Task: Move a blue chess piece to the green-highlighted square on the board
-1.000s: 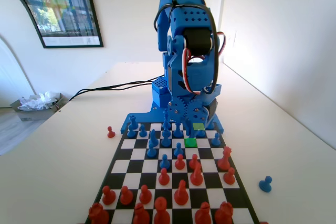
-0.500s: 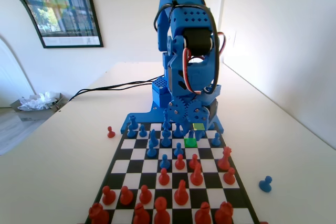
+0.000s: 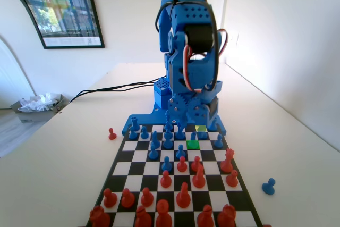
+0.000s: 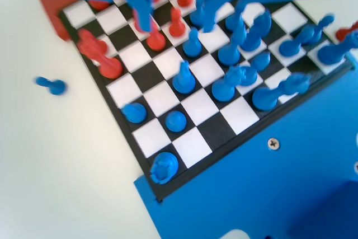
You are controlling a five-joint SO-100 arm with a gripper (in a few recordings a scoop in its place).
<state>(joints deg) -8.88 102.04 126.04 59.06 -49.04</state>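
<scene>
The board (image 3: 119, 164) (image 4: 226, 129) lies in front of the blue arm. In the fixed view the green-highlighted square (image 3: 193, 144) is in the third row from the arm, with a blue piece standing on it. A paler yellow-green cell (image 3: 201, 128) lies just behind it. Several blue chess pieces fill the far rows; one (image 3: 180, 151) stands just left of the green square. My gripper (image 3: 187, 122) hangs low over the far rows. In the wrist view my gripper (image 4: 175, 23) is open, its jaws apart with nothing held, above blue pieces such as one (image 4: 183, 79).
Red pieces (image 3: 183, 196) crowd the near rows in the fixed view. A lone blue pawn (image 3: 269, 186) (image 4: 50, 86) stands on the table off the board's right side, and a red pawn (image 3: 112, 134) off its left side. Black cables (image 3: 106, 89) run behind the arm.
The wrist and gripper have swung slightly to the left in the fixed view and risen a little. A blue piece has been set down on the green square.
</scene>
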